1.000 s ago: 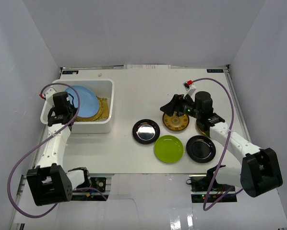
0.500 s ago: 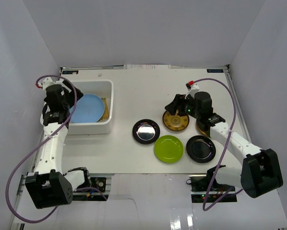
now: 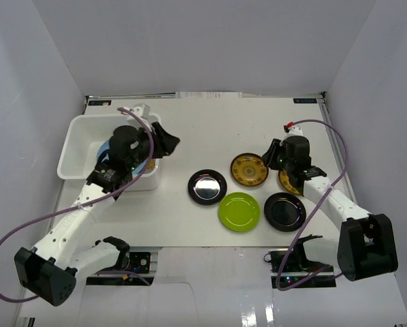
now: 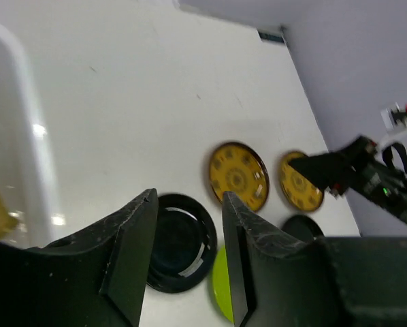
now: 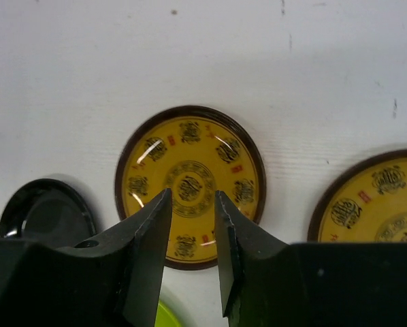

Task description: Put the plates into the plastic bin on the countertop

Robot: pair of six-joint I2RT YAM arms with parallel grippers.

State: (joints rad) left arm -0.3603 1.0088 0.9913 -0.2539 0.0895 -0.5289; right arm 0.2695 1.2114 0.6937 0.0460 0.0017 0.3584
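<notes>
Left gripper (image 3: pixel 164 141) has swung from the left side of the white rectangular plastic bin (image 3: pixel 77 124) to its right rim. Fingers parted, empty. Round light blue plate (image 3: pixel 101 151) lies inside the bin, mostly under the arm; I count it delivered. Right gripper (image 3: pixel 267 154) has backed off the dark gold-patterned round plate (image 3: pixel 250 169) and hangs just right of it, fingers narrowly apart, holding nothing. Five plates are left on the flat white countertop (image 3: pixel 210 129), centre-right of frame.

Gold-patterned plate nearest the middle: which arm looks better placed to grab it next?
Right, probably. The right gripper sits open beside that gold-patterned plate, framing it in its wrist view; the left gripper is by the plastic bin.
</notes>
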